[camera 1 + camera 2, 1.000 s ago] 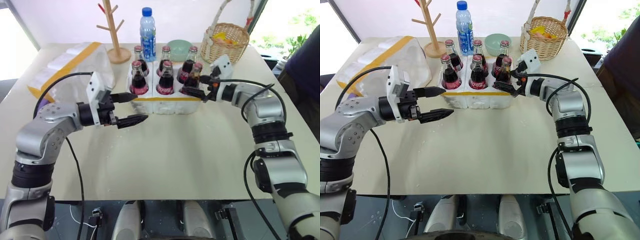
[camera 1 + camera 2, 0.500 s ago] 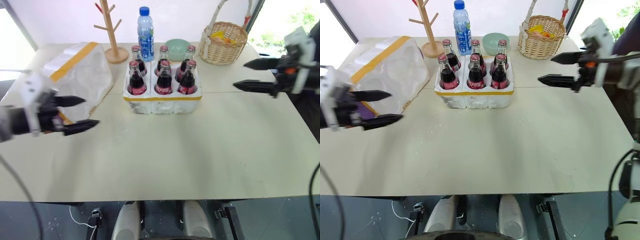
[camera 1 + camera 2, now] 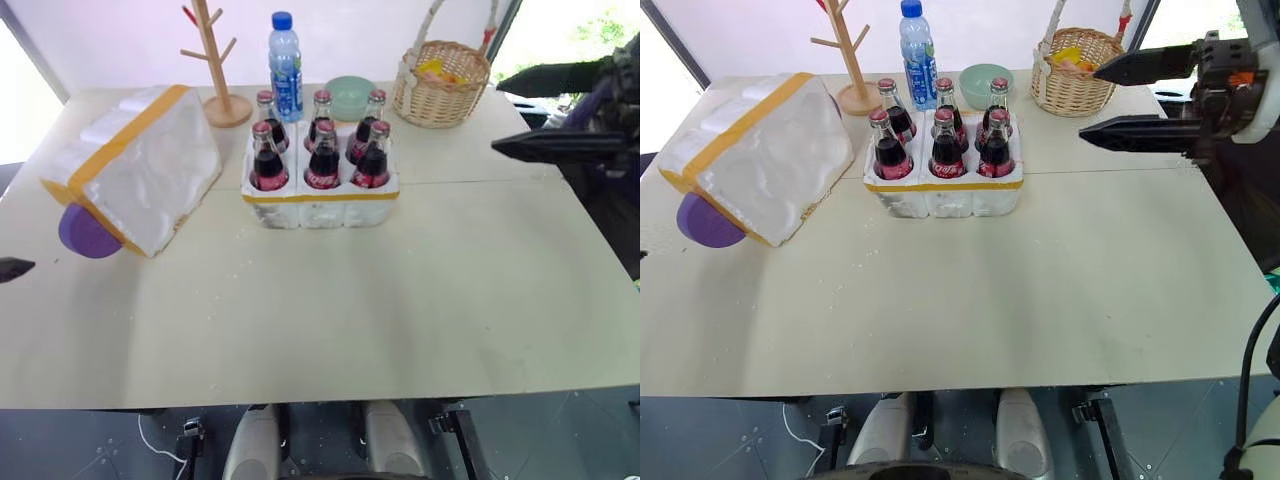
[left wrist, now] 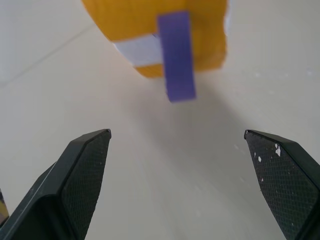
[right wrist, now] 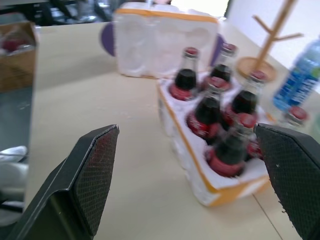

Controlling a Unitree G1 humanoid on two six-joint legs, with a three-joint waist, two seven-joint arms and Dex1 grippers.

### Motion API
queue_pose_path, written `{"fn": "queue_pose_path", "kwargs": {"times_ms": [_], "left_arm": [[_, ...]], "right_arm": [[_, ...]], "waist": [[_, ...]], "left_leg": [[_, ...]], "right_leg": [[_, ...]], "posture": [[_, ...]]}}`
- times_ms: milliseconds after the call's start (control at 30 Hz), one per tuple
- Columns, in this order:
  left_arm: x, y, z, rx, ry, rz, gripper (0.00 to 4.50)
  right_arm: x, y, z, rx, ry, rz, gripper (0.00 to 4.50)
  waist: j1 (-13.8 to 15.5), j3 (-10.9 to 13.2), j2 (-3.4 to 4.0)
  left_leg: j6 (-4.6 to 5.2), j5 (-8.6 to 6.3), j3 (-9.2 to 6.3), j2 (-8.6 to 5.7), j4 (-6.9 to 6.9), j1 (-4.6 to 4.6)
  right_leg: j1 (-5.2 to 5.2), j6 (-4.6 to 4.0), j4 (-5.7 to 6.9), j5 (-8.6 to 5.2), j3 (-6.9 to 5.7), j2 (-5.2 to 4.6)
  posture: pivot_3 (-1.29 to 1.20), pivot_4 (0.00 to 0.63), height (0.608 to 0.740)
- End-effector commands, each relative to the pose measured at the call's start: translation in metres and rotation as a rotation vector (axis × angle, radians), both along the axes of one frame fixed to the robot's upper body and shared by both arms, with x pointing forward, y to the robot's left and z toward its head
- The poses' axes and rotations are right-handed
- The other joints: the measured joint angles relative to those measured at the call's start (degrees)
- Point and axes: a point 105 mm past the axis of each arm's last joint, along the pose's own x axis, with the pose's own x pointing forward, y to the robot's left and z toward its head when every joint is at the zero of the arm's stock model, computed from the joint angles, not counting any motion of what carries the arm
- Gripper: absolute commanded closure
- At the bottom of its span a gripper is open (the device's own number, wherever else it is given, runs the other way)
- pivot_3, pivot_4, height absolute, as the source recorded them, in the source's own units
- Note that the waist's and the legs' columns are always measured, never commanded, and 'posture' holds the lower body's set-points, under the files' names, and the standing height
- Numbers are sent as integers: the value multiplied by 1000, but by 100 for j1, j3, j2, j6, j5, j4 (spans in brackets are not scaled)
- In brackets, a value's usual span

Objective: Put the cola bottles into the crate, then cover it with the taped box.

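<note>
Six cola bottles stand upright in the crate, one per well, in two rows of three; a yellow tape strip runs round the crate just below its top rim. The crate rests on the bench, to the left of and below the right pincer. The right pincer hangs above the bench's right edge, its two black fingers pointing toward the bench's middle and spread wide apart with nothing between them. In the right wrist view the same fingers frame the crate and bottles, which lie well ahead of them and untouched.

The taped box lies tilted on the bench, on the far side of the crate from the right pincer, just beside the crate but not on it. A purple disc shows at the box's lower corner.

The left pincer is released: in the left wrist view its fingers stand far apart over bare bench, empty. Ahead of them sits a yellow-taped corner of the box with a purple strip across it, clear of both fingertips. In the left eye view one dark tip of this pincer shows at the bench's left edge, near the box's purple end.

Beyond the crate, farther from both pincers, stand a blue-capped water bottle, a wooden peg stand, a pale green bowl, and a wicker basket; the basket lies just left of the right pincer's upper finger.
</note>
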Motion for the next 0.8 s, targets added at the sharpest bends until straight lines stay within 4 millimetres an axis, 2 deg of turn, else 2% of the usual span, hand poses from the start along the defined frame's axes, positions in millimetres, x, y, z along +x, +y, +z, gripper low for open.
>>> {"fn": "queue_pose_path", "kwargs": {"times_ms": [33, 367, 567, 600, 733, 800], "left_arm": [[24, 0, -4, 27, -4, -15, 0], [86, -10, -18, -14, 57, -43, 0], [105, -17, -19, -29, 68, -46, 0], [107, -18, -22, -26, 79, -45, 536], [111, -19, -29, -17, 106, -46, 2064], [113, -19, -29, -3, 107, -43, 3063]], "right_arm": [[-19, 8, 10, 2, -54, 46, 74], [-31, 10, 6, 22, -70, -13, 74], [-33, 8, 2, 32, -75, -53, 74], [-34, 7, 1, 36, -75, -62, 0], [-35, 5, 0, 54, -81, -87, 0], [-35, 4, -3, 58, -78, -97, 0]], "waist": [[15, 0, -2], [138, -3, -14], [137, -1, -20], [137, -1, -22], [143, -1, -21], [149, -1, -23]], "left_leg": [[0, 1, 4, -2, -1, 0], [3, 5, 5, 5, 23, 3], [5, 3, 0, 6, 55, -11], [5, 3, -1, 6, 56, -11], [6, 3, -4, 6, 58, -10], [6, 3, -6, 6, 59, -10]], "right_leg": [[0, 1, 2, 1, 0, 1], [-1, 29, 45, 15, 0, 28], [4, 27, 44, 14, 0, 27], [5, 27, 44, 14, 0, 27], [8, 27, 45, 14, 0, 27], [9, 27, 46, 14, 0, 27]], "posture": [[0, 150, 740], [0, 150, 740], [0, 150, 740], [0, 150, 740], [0, 150, 740], [0, 150, 740]]}}
